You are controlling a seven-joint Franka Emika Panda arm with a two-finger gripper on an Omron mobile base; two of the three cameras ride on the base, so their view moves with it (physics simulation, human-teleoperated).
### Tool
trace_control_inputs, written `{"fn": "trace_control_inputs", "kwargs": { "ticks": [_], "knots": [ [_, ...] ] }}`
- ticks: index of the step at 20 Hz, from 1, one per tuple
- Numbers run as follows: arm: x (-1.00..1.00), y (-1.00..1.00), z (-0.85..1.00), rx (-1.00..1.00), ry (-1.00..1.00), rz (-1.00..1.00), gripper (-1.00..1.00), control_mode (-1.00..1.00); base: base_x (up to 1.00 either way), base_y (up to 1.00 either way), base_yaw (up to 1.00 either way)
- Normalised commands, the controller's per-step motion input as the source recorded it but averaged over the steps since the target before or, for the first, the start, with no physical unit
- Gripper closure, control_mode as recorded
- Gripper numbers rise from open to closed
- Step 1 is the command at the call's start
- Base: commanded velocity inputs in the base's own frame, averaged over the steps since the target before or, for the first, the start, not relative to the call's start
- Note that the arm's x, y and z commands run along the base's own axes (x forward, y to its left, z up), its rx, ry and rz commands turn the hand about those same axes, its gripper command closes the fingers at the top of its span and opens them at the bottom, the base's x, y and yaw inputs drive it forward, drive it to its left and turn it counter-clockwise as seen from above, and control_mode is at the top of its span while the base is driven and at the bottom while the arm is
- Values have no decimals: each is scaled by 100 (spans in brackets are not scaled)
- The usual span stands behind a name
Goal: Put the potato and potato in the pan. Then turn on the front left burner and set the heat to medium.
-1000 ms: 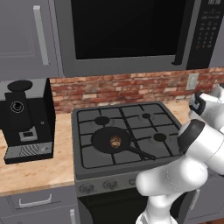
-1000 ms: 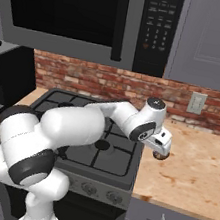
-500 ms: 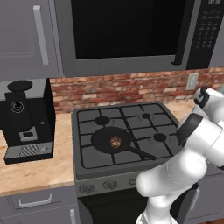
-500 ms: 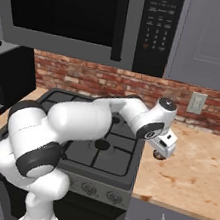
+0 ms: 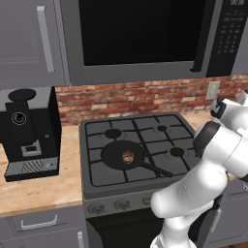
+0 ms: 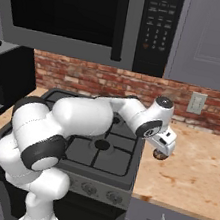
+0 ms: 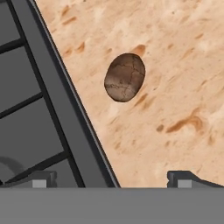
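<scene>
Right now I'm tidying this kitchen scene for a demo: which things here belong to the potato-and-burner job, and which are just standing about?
Part of the job:
- potato on the counter, right of the stove
- potato in the pan
- pan
- stove with its front knobs
- end effector, open

Standing about:
- coffee machine
- microwave
- wall outlet

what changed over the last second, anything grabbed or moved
The claw, open and empty, shifted only slightly over the potato on the counter. Nothing was grabbed or released. The pan and the potato in it stayed put.
</scene>
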Motion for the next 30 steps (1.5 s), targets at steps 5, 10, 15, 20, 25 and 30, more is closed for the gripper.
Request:
{"fn": "trace_control_inputs", "kwargs": {
  "ticks": [5,10,15,20,25,30],
  "knots": [
    [15,0,-22,-4,-1,0,-100,-100,0,0,0],
    [0,0,-6,-2,-1,0,-100,-100,0,0,0],
    [0,0,-1,-4,0,0,-100,-100,0,0,0],
    [21,0,0,-5,0,0,-100,-100,0,0,0],
    [51,-1,-6,-9,0,0,-100,-100,0,0,0],
    [37,-7,-2,-4,0,0,-100,-100,0,0,0]
  ]
}}
